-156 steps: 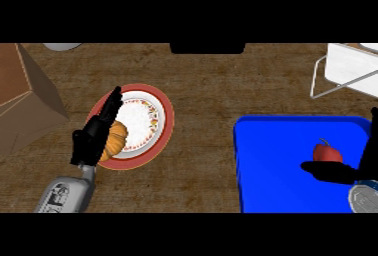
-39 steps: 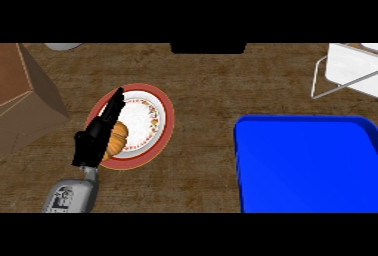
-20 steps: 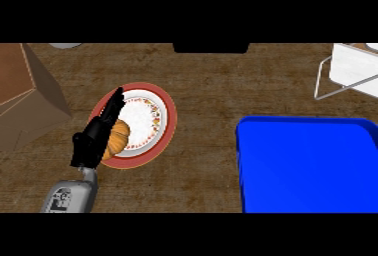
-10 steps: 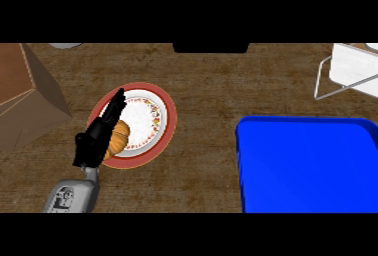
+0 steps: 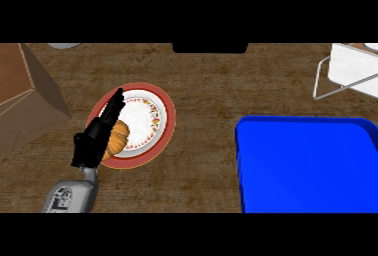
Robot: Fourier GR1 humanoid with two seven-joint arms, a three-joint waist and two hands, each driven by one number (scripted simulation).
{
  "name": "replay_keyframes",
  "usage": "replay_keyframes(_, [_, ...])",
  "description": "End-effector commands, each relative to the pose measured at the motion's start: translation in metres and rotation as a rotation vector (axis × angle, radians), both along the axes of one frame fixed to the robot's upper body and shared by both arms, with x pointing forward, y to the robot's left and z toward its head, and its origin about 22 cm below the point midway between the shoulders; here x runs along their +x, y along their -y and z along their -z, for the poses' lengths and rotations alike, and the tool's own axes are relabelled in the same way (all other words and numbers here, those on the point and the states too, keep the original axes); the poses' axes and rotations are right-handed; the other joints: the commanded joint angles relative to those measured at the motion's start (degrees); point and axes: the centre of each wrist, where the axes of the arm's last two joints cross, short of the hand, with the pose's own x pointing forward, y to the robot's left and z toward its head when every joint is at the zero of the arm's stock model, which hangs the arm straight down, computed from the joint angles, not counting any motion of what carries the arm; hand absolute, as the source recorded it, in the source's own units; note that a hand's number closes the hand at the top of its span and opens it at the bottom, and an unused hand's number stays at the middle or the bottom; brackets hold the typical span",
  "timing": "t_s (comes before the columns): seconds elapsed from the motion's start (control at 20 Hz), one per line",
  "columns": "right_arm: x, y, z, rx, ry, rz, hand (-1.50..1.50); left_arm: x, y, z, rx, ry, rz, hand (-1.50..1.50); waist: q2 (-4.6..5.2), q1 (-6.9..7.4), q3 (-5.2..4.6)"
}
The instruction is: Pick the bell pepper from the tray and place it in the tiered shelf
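Left hand [image 5: 96,140] is lying open, fingers straight, over the left edge of the plate [image 5: 167,107], partly covering the croissant [image 5: 119,141]. Right of it the blue tray [image 5: 310,165] is sitting on the counter, with the white shelf [image 5: 353,67] standing farther back. Where the pepper is sitting cannot be told from this view.

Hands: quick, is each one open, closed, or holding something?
Left hand: open, fingers straight, over the plate's left side, holding nothing.
Right hand: not in view.
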Motion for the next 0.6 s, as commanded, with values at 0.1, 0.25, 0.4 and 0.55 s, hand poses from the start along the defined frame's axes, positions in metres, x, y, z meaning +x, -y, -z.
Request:
replay_keyframes(0.1, [-0.005,0.011,0.000,0.041,0.038,0.085,-1.50,0.007,0.008,0.013,-0.005,0.002,0.002,0.00,-0.10,-0.52,0.13])
replay_keyframes(0.25, [-0.009,0.002,-0.007,0.090,0.083,0.032,-1.50,-0.004,0.011,0.005,-0.007,-0.002,-0.016,0.00,-0.50,-0.95,0.13])
replay_keyframes(0.4, [-0.002,-0.011,-0.008,0.131,0.168,-0.002,-1.50,0.008,-0.008,0.010,0.004,-0.005,-0.013,0.00,-0.24,-0.68,0.12])
replay_keyframes(0.55, [-0.015,0.001,-0.024,0.154,0.167,-0.048,-1.50,-0.002,-0.002,0.012,0.002,-0.003,-0.009,0.00,-0.38,-0.86,0.12])
